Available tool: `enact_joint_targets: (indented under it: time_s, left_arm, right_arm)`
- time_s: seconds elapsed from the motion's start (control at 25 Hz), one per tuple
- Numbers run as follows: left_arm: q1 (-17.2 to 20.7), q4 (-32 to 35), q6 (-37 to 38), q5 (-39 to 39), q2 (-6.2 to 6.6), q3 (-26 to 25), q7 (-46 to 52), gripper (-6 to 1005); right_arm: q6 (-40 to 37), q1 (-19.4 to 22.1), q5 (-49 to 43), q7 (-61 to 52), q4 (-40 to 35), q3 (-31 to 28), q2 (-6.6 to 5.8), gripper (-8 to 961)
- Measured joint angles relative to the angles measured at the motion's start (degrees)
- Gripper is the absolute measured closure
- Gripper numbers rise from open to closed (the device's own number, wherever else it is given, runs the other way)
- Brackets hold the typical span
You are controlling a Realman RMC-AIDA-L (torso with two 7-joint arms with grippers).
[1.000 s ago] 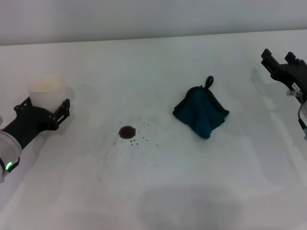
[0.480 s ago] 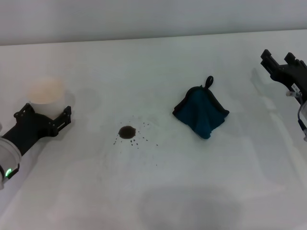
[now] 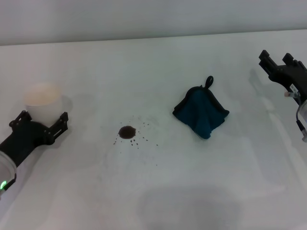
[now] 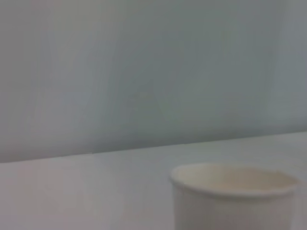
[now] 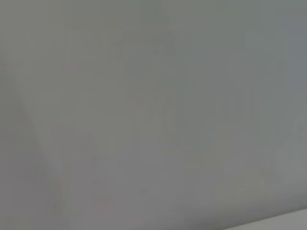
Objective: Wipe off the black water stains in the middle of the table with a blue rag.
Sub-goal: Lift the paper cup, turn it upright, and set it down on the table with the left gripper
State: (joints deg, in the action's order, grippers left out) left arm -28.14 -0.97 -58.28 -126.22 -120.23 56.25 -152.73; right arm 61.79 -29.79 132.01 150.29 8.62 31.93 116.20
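Left gripper (image 3: 39, 121), fingers spread wide around white paper cup (image 3: 43, 99). Black water stains (image 3: 127, 132) mid-table (image 3: 144, 62). Blue rag (image 3: 200, 113) heaped to their right. Right gripper (image 3: 277, 61) at far right edge, fingers parted, empty.

Paper cup (image 3: 42, 101): lower part hidden behind left end effector (image 3: 39, 125) in head view; base cut off by frame edge in left wrist view. Left arm runs off frame corner. Right end effector (image 3: 279, 62): arm cut by frame edge. Right wrist view: featureless grey blur, nothing identifiable.
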Motion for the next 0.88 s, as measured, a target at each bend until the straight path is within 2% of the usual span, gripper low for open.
enact_joint_targets:
  time_s: [0.24,0.88]
  left_arm:
    - [0.97,-1.55,-2.36,0.01,0.12,-0.23,0.20,185]
    - [0.94,-2.57,-1.16,0.00,0.18,-0.12,0.15,186]
  right_arm:
    - [0.07,-0.01,0.00,0.00,-0.09,0.24,0.00,157]
    - [0.27,0.19,0.00,0.00,-0.37,0.51,0.00,158]
